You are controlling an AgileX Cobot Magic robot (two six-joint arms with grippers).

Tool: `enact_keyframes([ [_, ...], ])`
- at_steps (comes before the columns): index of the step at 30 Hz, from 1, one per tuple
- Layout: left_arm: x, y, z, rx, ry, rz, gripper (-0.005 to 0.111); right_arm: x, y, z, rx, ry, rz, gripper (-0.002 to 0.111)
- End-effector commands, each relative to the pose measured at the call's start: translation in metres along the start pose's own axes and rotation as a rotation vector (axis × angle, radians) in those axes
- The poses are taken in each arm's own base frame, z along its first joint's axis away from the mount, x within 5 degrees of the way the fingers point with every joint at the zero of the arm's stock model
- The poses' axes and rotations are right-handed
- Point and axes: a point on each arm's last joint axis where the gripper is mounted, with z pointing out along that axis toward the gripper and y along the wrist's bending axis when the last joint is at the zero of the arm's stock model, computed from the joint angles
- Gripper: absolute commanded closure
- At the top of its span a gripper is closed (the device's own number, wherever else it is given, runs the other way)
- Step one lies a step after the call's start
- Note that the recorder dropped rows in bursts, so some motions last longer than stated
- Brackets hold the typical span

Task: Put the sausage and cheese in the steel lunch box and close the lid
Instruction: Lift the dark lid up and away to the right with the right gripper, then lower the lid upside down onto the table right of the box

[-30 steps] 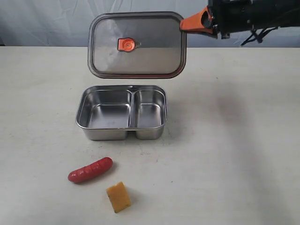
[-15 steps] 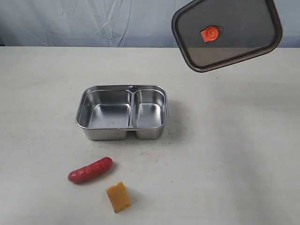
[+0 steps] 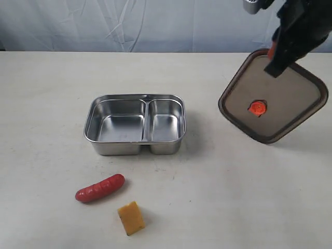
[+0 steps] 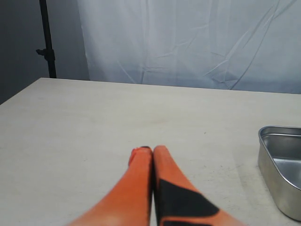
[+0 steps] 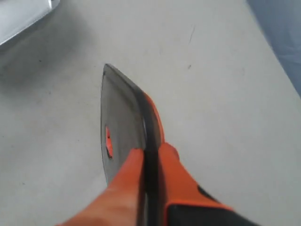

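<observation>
Sausage (image 3: 100,188) and cheese (image 3: 130,218) lie on the table (image 3: 233,197) near the empty box (image 3: 135,147); I hold the lid (image 3: 290,104) pinched edgewise in the right gripper (image 5: 149,155), well off to the side (clear for loading). Left gripper (image 4: 151,150) closed, empty.

The left gripper (image 4: 147,150) has 2 long, tapered orange fingers, 1 with a black patch; the right gripper (image 5: 149,151) matches, orange over black; the right arm (image 3: 305,23) is black.

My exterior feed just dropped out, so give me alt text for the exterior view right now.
The right tool grips the dark lid by its edge, tilted, right of the open steel lunch box. Both its compartments are empty; the sausage and cheese lie apart on the table, nearer the camera.
</observation>
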Motion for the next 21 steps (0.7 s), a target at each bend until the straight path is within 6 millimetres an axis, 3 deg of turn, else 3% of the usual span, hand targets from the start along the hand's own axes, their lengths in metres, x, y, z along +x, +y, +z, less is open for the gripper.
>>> enact_keyframes([
  [1,0.000,0.000,0.000,0.003,-0.010,0.006,0.107,0.007,0.055,0.031,-0.070,0.158,-0.067,0.109],
  [11,0.000,0.000,0.000,0.003,-0.008,0.006,0.107,0.011,0.156,0.055,-0.229,0.164,-0.154,0.109],
  [15,0.000,0.000,0.000,0.003,-0.008,0.006,0.107,0.011,0.181,0.060,-0.276,0.131,-0.188,0.109],
  [21,0.000,0.000,0.000,0.003,-0.008,0.006,0.107,0.006,0.200,0.076,-0.339,0.126,-0.157,0.109],
])
